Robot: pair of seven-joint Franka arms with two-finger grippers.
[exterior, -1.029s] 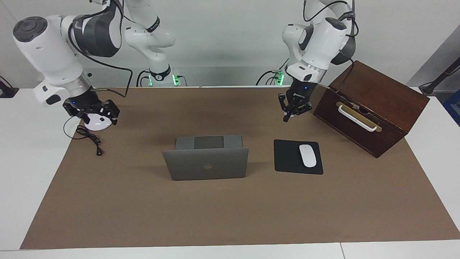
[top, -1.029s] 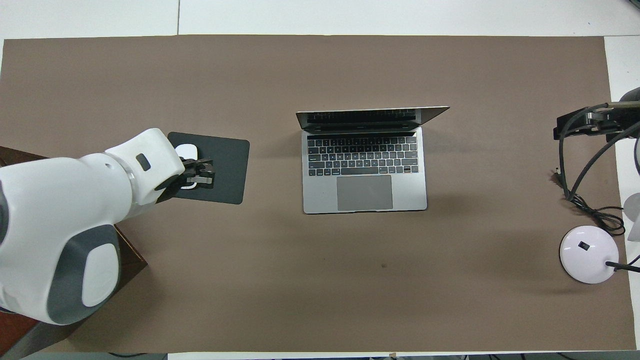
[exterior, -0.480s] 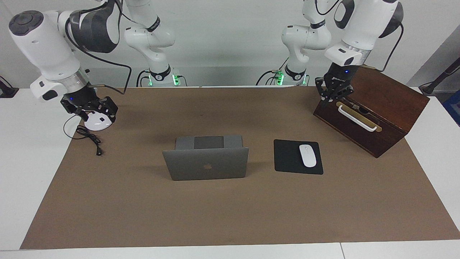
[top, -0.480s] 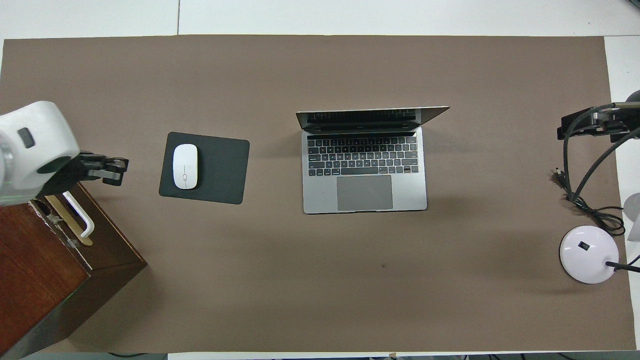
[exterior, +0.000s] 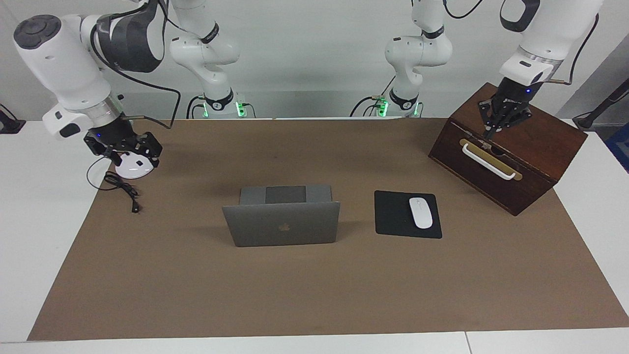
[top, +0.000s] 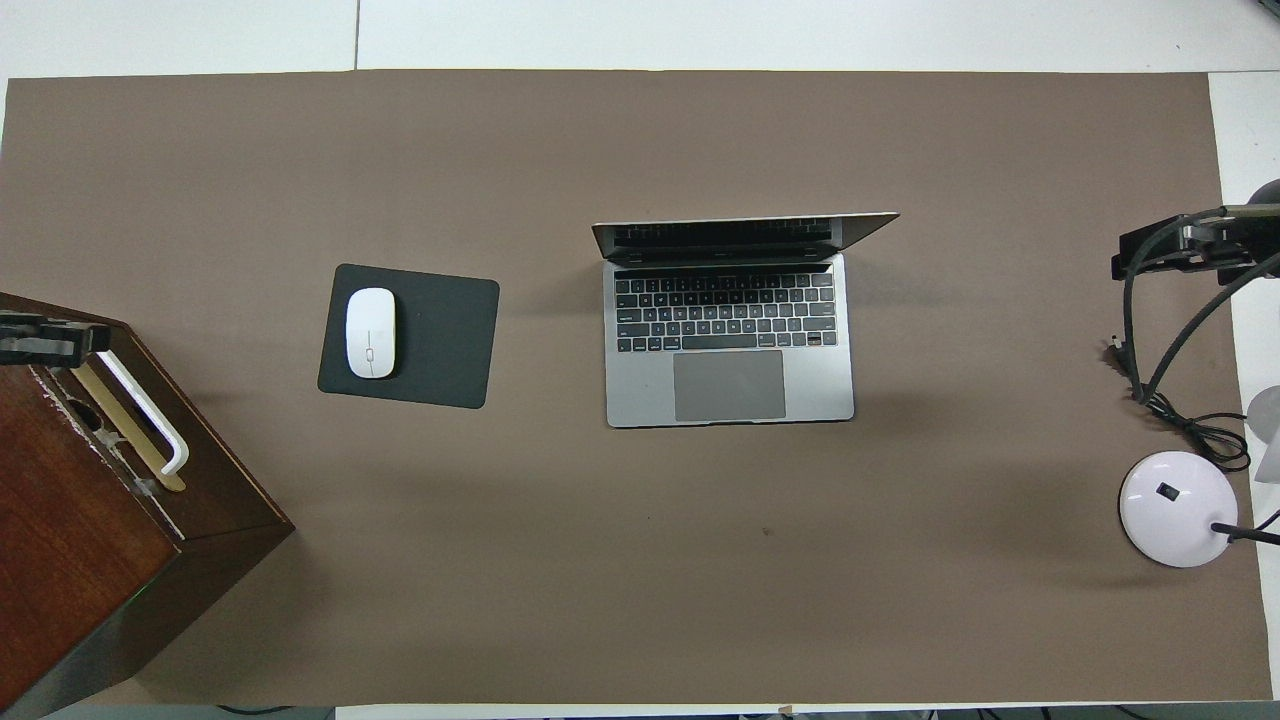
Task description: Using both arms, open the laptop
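Laptop (exterior: 281, 222) (lid up) sits well apart from both end effectors; the left one is closed and empty, the right one open.

The mouse (top: 370, 333) lies on the mouse pad (top: 440, 335); the pad sits between the open laptop (top: 729, 345) and the wooden box (top: 90, 500).

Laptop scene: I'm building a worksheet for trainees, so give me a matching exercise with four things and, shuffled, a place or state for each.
Things:
1. laptop
2. mouse
3. left gripper
4. right gripper

Places or states:
A. over the wooden box
B. lid raised, keyboard showing
C. jaws wide open
D. lying on the black mouse pad

Pairs: 1-B, 2-D, 3-A, 4-C
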